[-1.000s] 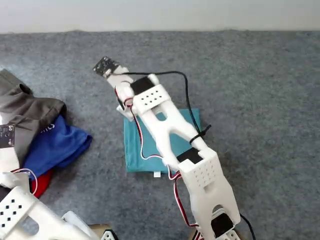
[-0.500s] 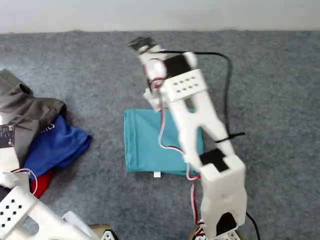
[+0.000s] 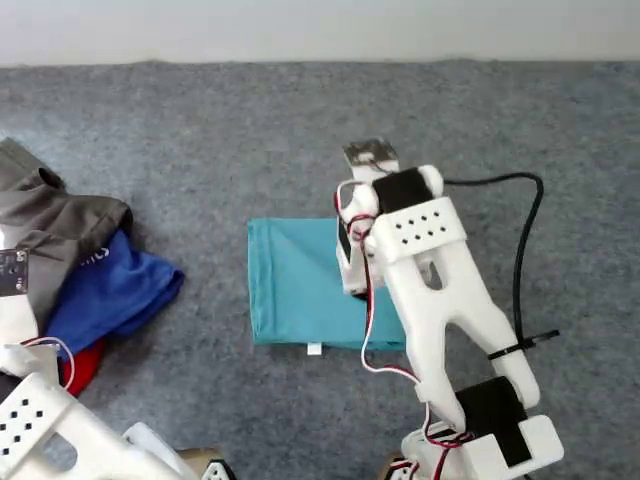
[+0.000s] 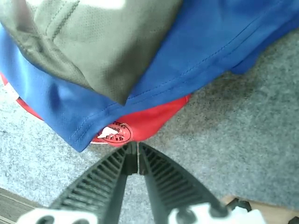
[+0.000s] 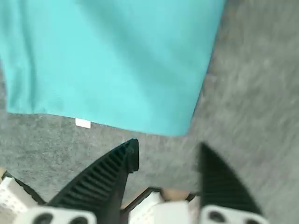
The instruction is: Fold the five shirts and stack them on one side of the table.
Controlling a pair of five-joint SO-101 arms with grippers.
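Near the middle of the grey table (image 3: 520, 130), a teal shirt (image 3: 300, 290) is lying folded into a flat rectangle, a small white tag (image 3: 314, 348) peeking from its near hem. My right claw (image 5: 168, 154) is hovering just above one corner of it, fingers spread apart and gripping nothing. Over at the table's left edge, a grey shirt (image 3: 50, 225), a blue shirt (image 3: 115, 290) and a red shirt (image 3: 85, 365) are sitting in a loose, rumpled heap, grey on top and red underneath. My left claw (image 4: 138, 151) is hanging beside that heap, pinched closed on nothing, its tips pointing at the red shirt's edge. Judging from this, one shirt is looking folded but is not yet lying at a side of the table, and the heap is waiting to be folded and stacked. Only four shirts are making themselves clear to me; a fifth may be hiding under the heap or past the picture's edge, where the grey cloth is getting cut off.
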